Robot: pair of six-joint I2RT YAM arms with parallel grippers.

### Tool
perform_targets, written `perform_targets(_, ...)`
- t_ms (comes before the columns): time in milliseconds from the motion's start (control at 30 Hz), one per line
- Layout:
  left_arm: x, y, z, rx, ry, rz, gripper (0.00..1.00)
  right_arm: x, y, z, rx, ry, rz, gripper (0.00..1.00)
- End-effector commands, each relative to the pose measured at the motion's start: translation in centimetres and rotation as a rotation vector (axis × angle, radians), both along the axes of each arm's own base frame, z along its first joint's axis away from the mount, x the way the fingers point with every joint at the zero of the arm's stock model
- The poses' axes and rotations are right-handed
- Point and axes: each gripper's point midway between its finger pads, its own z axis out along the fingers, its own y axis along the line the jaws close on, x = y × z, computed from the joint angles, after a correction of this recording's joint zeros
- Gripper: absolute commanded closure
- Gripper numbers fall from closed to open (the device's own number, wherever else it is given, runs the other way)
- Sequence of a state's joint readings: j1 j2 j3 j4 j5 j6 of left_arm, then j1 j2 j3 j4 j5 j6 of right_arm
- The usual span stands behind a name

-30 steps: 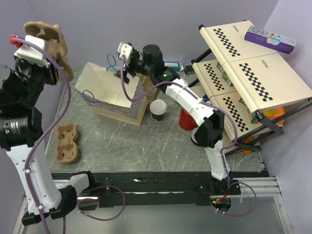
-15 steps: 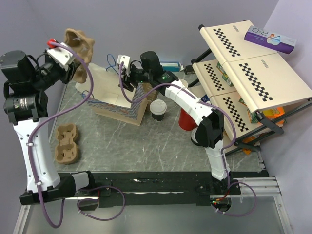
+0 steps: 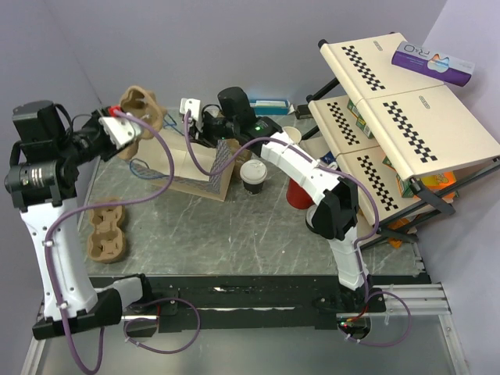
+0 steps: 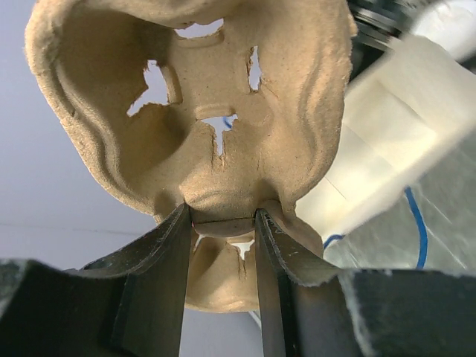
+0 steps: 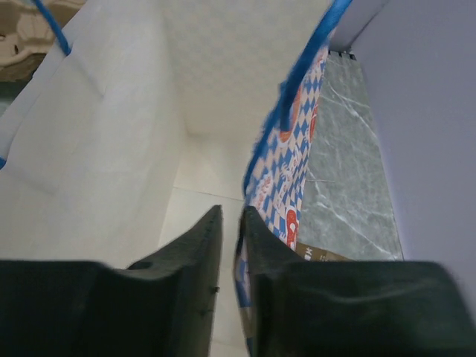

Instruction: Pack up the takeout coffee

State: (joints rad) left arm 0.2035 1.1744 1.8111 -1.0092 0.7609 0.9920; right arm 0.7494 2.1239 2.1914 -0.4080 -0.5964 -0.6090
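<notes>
Far left, the left arm (image 3: 47, 195) has its jaws clamped on the thin middle web of a pulp carrier (image 4: 282, 134), held up in the air over the left end of the bag (image 3: 199, 187) – a spare carrier (image 3: 105, 234) lies flat on the worktop below it. The bag stands open, and from the right wrist view the right jaws look pinched together on its patterned wall just under a blue handle (image 5: 297, 74), I'd guess to hold the mouth open. The coffee (image 3: 252, 176) isn't packed yet: it stands upright with its lid on, on the worktop just right of the bag, between it and the red cup (image 3: 297, 191), with nothing gripping it. What worries me is that the carrier hangs from one narrow strip, so it could swivel or slip as it goes down, and it looks wide for that opening. If it catches the rim or a handle it'll drag the bag. The right pinch is on thin paper too – it could tear or slide off and let the wall fold in. And any shove on the bag goes straight into the coffee beside it.
</notes>
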Motion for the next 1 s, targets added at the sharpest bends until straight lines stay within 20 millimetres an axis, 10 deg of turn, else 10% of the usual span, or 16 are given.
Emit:
perform_targets(0,-3.7,-0.5,-0.5,0.101,-0.028,-0.034,0.99,-3.0,-0.1,3.7,0.011,-0.082,0.061,0.79)
perform_targets(233,-5.9,-0.8,0.6,0.060,-0.036,0.003,0.99,-4.0,-0.2,4.8,0.017,-0.089,0.056,0.99)
perform_targets(533,-9.4,-0.8,-0.2,0.142,-0.056,0.010,0.99,-8.3,-0.8,6.8,0.065,0.022,0.112,1.00)
perform_targets(967,-11.6,-2.4,-6.8,0.326,-0.041,-0.201,0.99,-12.1,-1.2,6.5,0.079,0.124,0.205,1.00)
